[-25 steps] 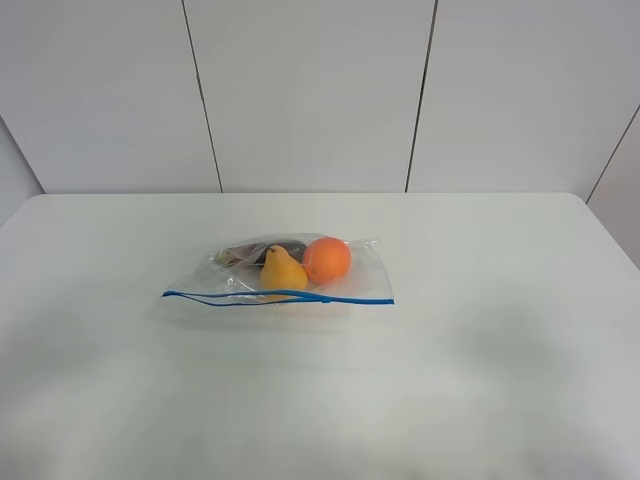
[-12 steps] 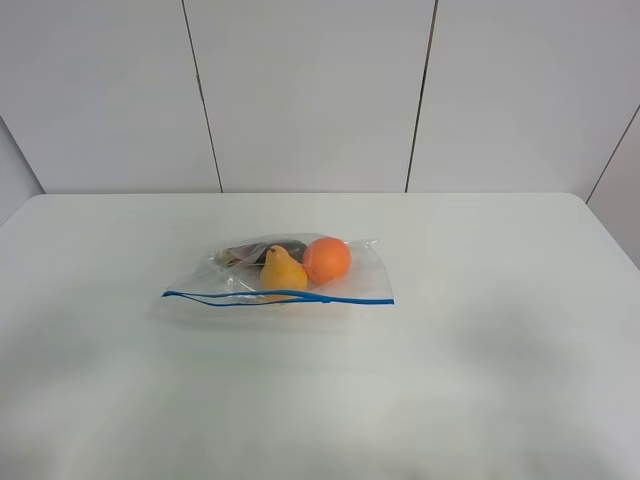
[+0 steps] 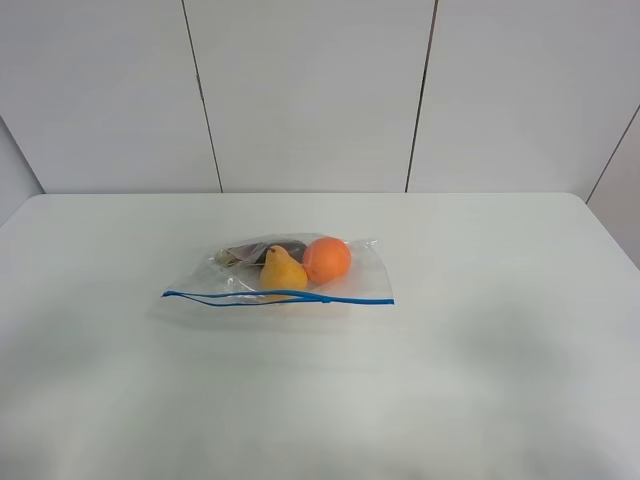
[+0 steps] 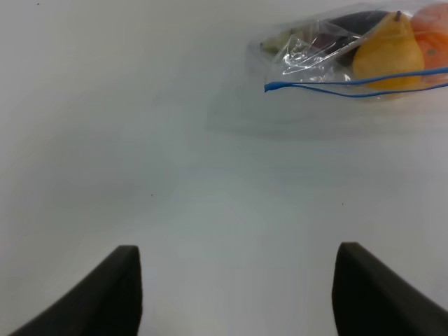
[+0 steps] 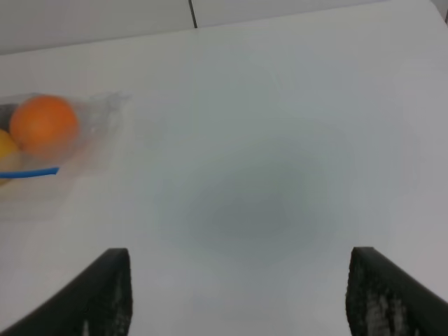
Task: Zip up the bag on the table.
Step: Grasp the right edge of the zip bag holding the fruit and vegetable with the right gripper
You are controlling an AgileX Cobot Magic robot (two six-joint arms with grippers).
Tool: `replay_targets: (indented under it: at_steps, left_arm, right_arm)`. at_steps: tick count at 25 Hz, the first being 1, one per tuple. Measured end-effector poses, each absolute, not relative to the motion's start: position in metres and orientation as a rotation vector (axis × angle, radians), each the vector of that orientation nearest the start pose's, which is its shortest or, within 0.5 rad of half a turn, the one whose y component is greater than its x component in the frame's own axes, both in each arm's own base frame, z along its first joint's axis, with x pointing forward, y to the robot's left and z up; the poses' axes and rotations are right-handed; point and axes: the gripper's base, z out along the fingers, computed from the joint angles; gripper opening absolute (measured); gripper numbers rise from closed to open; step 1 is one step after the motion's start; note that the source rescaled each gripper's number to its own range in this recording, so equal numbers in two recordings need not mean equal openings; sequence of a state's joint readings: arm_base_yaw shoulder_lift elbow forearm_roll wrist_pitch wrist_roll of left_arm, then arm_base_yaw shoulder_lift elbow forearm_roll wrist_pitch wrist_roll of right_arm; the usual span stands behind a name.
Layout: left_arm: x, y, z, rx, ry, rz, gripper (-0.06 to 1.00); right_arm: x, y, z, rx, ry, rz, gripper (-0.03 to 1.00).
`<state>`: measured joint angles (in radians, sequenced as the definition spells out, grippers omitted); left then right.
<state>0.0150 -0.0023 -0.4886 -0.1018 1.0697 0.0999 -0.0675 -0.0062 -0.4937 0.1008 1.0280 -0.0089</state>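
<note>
The clear crinkly plastic zip bag (image 3: 352,272) is lying near the middle of the large white matte counter (image 3: 480,380). Its thin blue zip strip (image 3: 300,297) is facing the near edge, with a round orange (image 3: 327,259) and a yellow pear (image 3: 283,271) showing through. The left gripper (image 4: 238,248) and right gripper (image 5: 239,252) are hovering with jaws spread wide, holding nothing, well apart from the bag. The approach is likely just beginning. One gripper should be pinning a strip end while the other is pinching and sliding along it, clear of the bulging fruit.

Exterior high: elevated, distant, looks down across bench (image 3: 500,380), bag (image 3: 285,275) centred. Wrist cams: low, nearer, flanking bag; all share bag.
</note>
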Motion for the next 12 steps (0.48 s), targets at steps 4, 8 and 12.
replay_targets:
  at_steps: [4, 8, 12]
  left_arm:
    - [-0.0044, -0.0082, 0.2737, 0.093, 2.056, -0.051, 1.0]
    - [-0.0044, -0.0082, 0.2737, 0.093, 2.056, -0.051, 1.0]
    - [-0.0044, -0.0082, 0.2737, 0.093, 2.056, -0.051, 1.0]
  right_arm:
    - [-0.0035, 0.0081, 0.2785, 0.056, 2.008, 0.071, 1.0]
    - [-0.0035, 0.0081, 0.2785, 0.056, 2.008, 0.071, 1.0]
    - [-0.0035, 0.0081, 0.2785, 0.056, 2.008, 0.071, 1.0]
